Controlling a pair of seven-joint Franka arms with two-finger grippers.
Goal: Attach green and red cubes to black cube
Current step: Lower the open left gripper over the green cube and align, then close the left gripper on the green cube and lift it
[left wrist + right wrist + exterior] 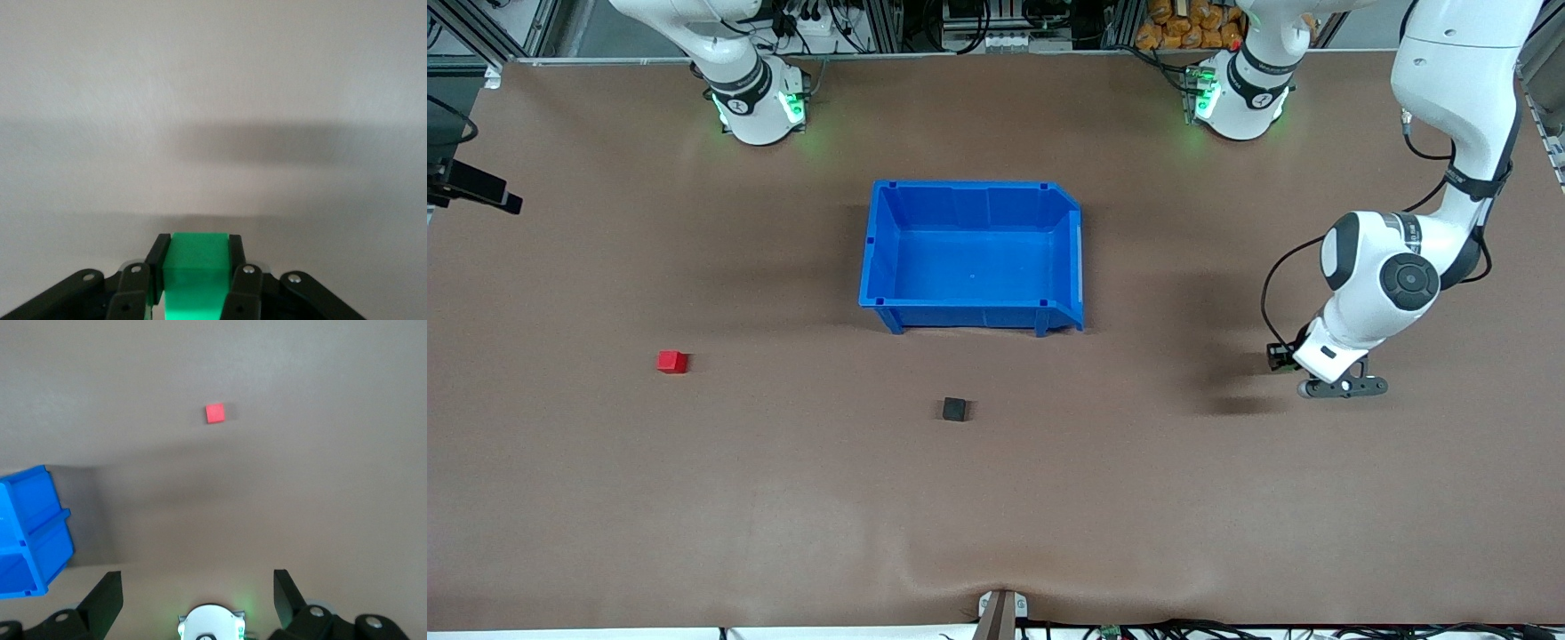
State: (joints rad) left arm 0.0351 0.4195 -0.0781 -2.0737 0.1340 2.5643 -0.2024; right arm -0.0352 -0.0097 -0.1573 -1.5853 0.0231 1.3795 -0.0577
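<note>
Now, green cube (196, 268) pinched between left gripper's (196, 277) fingers (157, 261), right gripper's (197, 593) fingers spread wide, empty.

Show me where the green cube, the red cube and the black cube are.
green cube (195, 263): left wrist view, its upper face.
red cube (671, 361): front view, its top face.
black cube (954, 409): front view, its top face.

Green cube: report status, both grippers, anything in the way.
Left gripper shut on green cube. Right gripper open, waiting. Red cube, black cube apart on table; nothing between.
</note>
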